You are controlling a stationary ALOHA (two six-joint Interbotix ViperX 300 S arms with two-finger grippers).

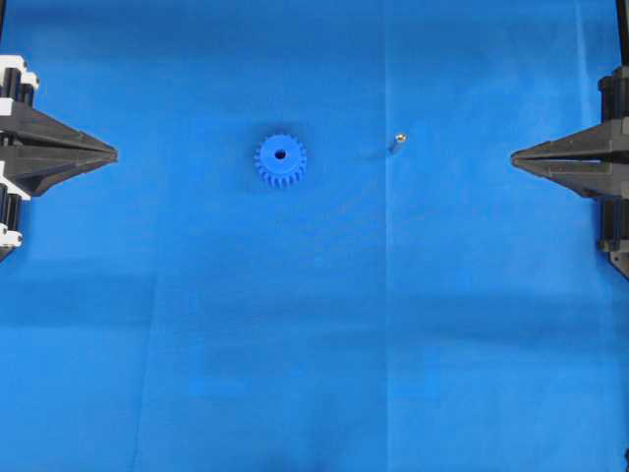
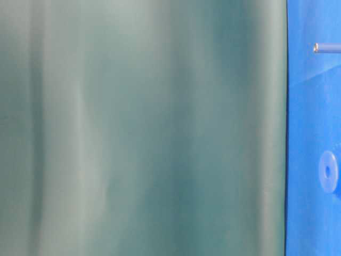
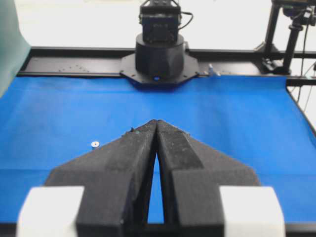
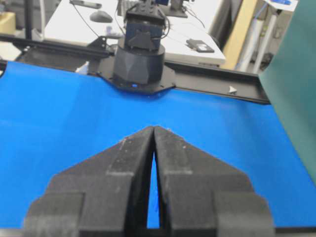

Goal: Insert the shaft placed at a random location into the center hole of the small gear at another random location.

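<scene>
So the gear (image 1: 280,160) sits flat on the blue cloth (image 1: 314,344), a bit up and left of the cloth's middle in the overhead view, teeth all around and the hole (image 1: 280,154) showing dark in its hub. Nothing is in the hole. The shaft (image 1: 397,141) is off to the gear's right and slightly higher up, well apart from it, standing on end so it reads as a shiny dot with a short shadow.

Left gripper (image 1: 114,154) is parked way out to the gear's left, right gripper (image 1: 514,156) way out to its right, past the shaft. Both have their tips pressed together, holding nothing, and neither touches the gear or shaft. The wrist views back that up: each pair of black fingers meets at a point above the cloth.

The table-level view is mostly a green curtain (image 2: 144,128), with the gear just a pale blur at the right edge.
</scene>
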